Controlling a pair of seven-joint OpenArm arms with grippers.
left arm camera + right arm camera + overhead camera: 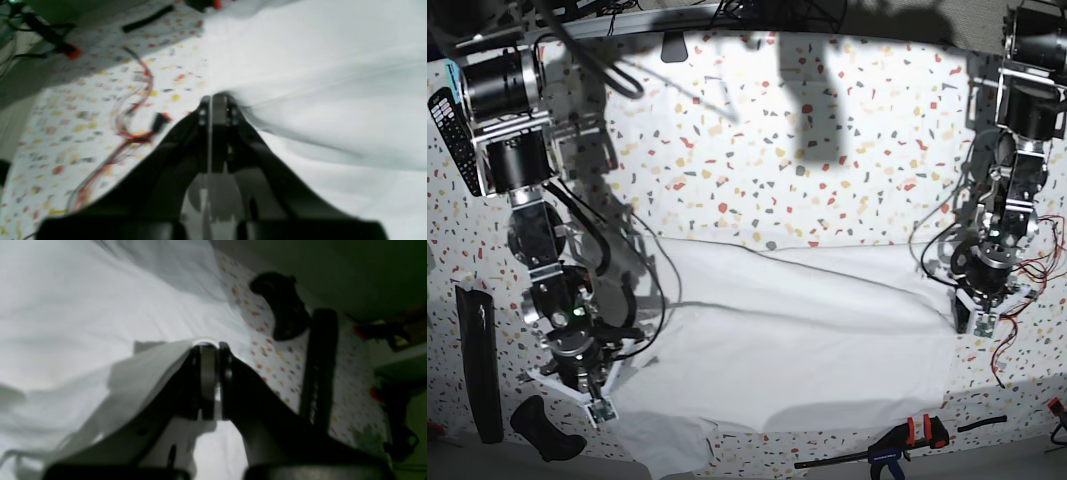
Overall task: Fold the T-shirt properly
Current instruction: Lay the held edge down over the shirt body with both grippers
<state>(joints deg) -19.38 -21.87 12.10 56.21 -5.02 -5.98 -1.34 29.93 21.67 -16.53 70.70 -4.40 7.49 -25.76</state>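
Observation:
The white T-shirt (797,340) lies spread over the lower middle of the speckled table. My left gripper (975,320) is at its right edge. In the left wrist view the gripper (217,98) is shut on a pinch of the shirt (317,83), and cloth folds fan out from the tips. My right gripper (599,405) is at the shirt's lower left corner. In the right wrist view this gripper (210,347) is shut on a lifted edge of the shirt (83,323), which drapes over the left finger.
Red wires (133,110) lie on the table by the left gripper. A black and orange clamp (897,440) lies at the front edge. A black strip (477,360) and a black handle-like object (542,430) lie by the right arm. A remote (452,125) lies at the far left.

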